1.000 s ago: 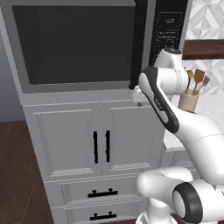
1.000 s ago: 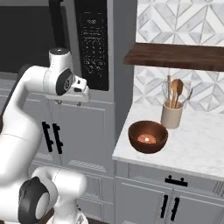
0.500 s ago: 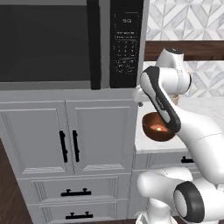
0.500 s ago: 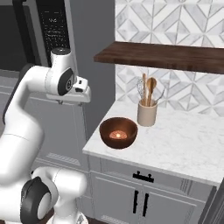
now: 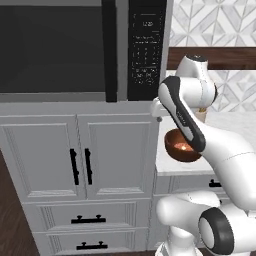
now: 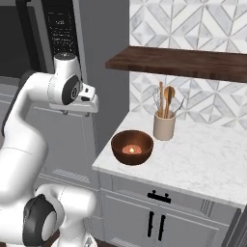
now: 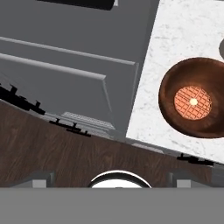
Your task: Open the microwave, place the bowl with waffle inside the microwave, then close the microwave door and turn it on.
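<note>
Hand view: bowl [image 7: 196,99] with waffle [image 7: 192,102] near the counter [image 7: 175,43] edge; pincer state unclear.

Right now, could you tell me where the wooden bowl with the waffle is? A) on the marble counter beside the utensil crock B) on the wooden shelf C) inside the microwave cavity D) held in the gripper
A: the wooden bowl with the waffle in it sits on the marble counter near the utensil crock, and the microwave door is shut.

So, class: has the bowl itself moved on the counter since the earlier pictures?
No. The bowl keeps its place beside the utensil crock; the camera shifted.
</note>
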